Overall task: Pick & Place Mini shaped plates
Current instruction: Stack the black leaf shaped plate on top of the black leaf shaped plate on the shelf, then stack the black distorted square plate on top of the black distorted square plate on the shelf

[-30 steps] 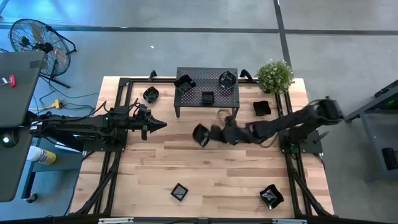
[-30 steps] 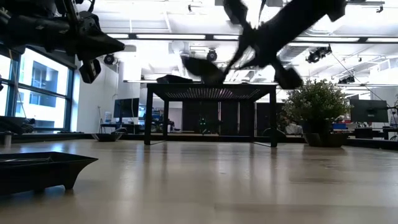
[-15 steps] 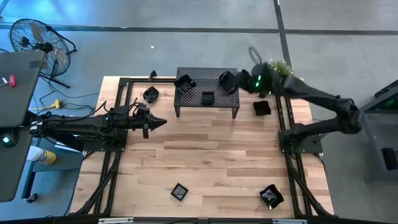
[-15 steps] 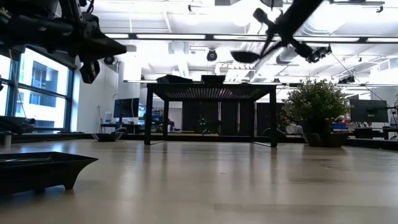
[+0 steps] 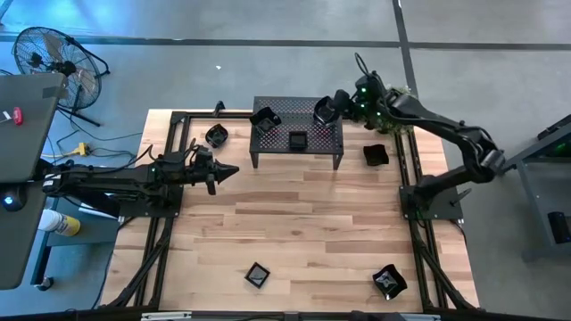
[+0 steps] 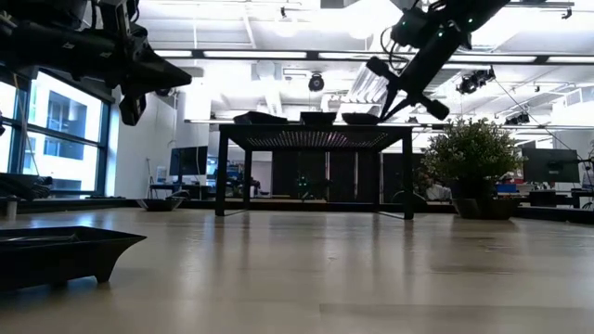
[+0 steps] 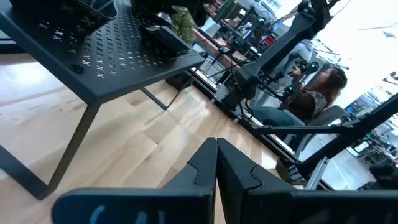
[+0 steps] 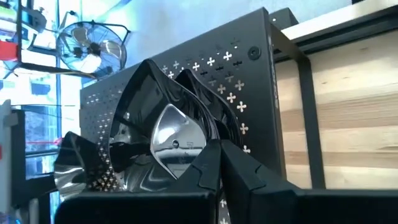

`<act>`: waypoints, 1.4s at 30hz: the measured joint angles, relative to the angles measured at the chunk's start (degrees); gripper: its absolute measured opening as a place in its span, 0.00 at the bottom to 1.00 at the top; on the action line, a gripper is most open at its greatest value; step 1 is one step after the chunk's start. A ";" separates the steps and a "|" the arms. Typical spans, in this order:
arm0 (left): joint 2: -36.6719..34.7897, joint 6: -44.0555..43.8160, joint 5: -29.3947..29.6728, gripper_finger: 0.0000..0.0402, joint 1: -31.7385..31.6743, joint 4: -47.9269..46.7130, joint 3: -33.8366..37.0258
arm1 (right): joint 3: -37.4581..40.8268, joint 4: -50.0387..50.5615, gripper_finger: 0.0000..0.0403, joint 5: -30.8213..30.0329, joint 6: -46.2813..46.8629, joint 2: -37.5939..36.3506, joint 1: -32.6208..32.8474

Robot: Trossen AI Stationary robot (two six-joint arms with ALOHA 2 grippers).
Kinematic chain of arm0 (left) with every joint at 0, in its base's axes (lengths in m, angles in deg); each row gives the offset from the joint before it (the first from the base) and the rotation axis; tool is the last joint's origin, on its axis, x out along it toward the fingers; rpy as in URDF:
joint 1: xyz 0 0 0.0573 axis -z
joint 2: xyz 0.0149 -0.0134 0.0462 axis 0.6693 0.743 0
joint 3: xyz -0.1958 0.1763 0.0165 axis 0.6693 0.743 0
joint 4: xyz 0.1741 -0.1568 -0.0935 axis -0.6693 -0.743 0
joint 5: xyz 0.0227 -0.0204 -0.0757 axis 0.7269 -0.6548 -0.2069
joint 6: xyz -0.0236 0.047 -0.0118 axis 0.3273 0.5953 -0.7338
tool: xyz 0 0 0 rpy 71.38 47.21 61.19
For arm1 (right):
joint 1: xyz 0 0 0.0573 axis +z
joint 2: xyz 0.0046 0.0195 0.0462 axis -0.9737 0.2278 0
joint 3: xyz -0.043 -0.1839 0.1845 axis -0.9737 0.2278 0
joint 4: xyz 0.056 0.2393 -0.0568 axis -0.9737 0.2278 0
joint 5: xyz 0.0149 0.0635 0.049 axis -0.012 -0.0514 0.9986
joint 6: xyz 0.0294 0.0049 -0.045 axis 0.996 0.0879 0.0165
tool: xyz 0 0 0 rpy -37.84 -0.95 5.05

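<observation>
My right gripper (image 5: 335, 103), fingers pressed together, hangs beside a glossy leaf-like plate (image 8: 171, 134) on the rack (image 5: 297, 132); it looks light, slick, probably brittle, best pinched at its thin rim

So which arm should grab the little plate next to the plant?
The right one, probably. The right gripper is at the rack's end nearest that plate and the plant. The left gripper waits past the rack's other side.
</observation>
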 joint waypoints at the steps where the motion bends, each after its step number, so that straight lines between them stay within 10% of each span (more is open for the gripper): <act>1: 0.00 0.00 0.09 0.00 0.00 0.00 0.00 | 0.00 -0.18 0.01 0.10 -0.01 0.42 0.00; 17: 0.00 -0.02 0.31 0.00 0.00 -0.04 -0.02 | 0.00 9.23 0.26 -2.81 -11.30 -8.59 0.90; 26: 0.00 -0.04 1.21 0.00 0.00 -1.19 -0.04 | 8.51 23.12 0.02 -7.65 -18.61 -22.69 6.22; 42: 0.00 0.27 1.15 0.00 0.00 -1.05 -0.04 | 26.86 29.50 0.01 -2.13 -27.26 -37.55 -5.61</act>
